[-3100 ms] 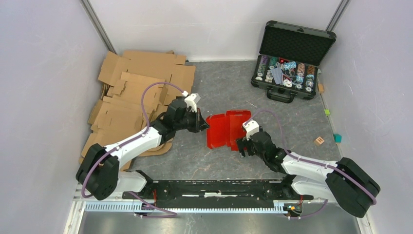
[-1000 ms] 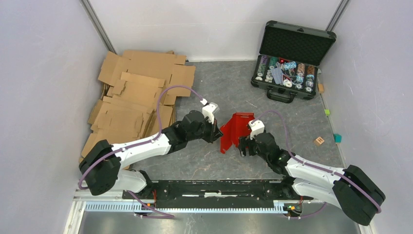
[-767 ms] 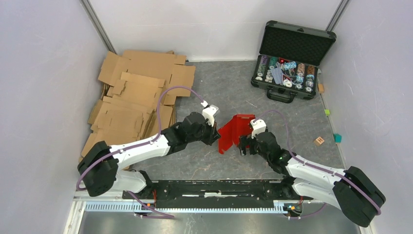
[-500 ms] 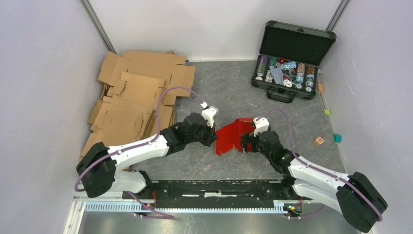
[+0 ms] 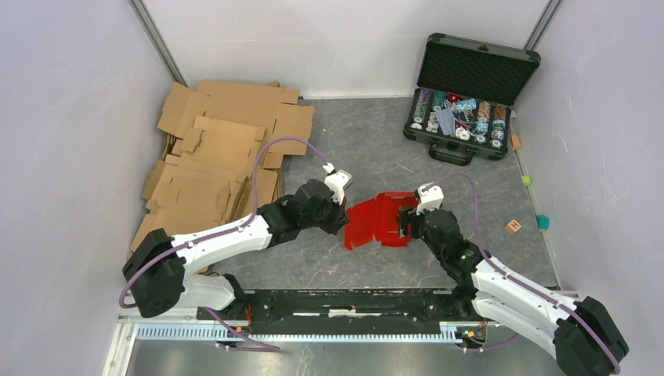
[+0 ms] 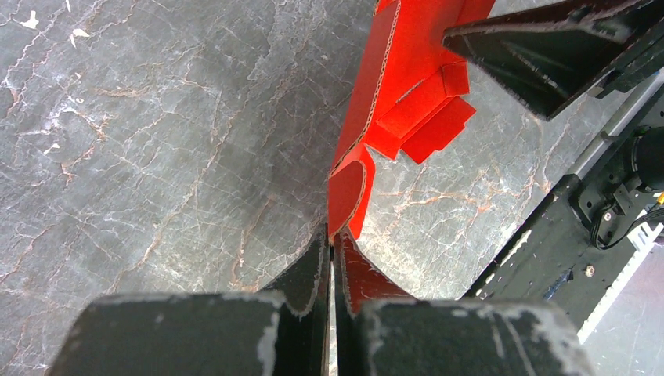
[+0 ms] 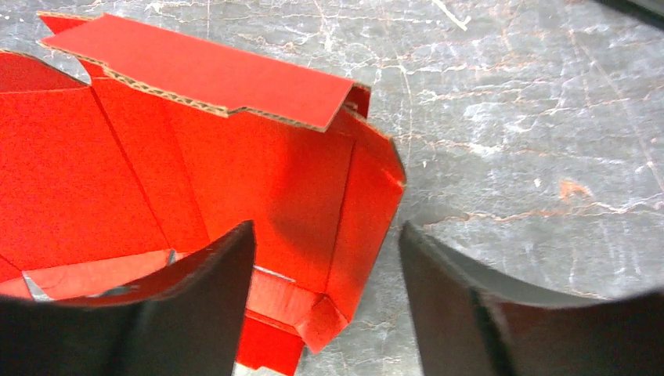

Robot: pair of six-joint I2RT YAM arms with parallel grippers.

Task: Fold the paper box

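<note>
Seen from above, the red box (image 5: 377, 221) lies part-folded near the middle of the grey table (image 5: 352, 149), between my two grippers; its panels tilt up rather than lying flat. My left gripper (image 6: 330, 235) is clamped tight on the box's left edge; the thin red board is pinched between the two black fingers (image 6: 301, 274); from that wrist the sheet stands on edge and runs away from the fingertips. My right gripper (image 7: 325, 231) is spread wide at the box's right side; from that wrist its two fingers (image 7: 196, 305) frame a raised side wall and corner, and I cannot tell whether either one touches; a flap tilts over the box's far side. Brown cardboard sheets (image 5: 219, 149) are piled at far left; an open black case (image 5: 468, 94) sits at far right, well apart from the box.
</note>
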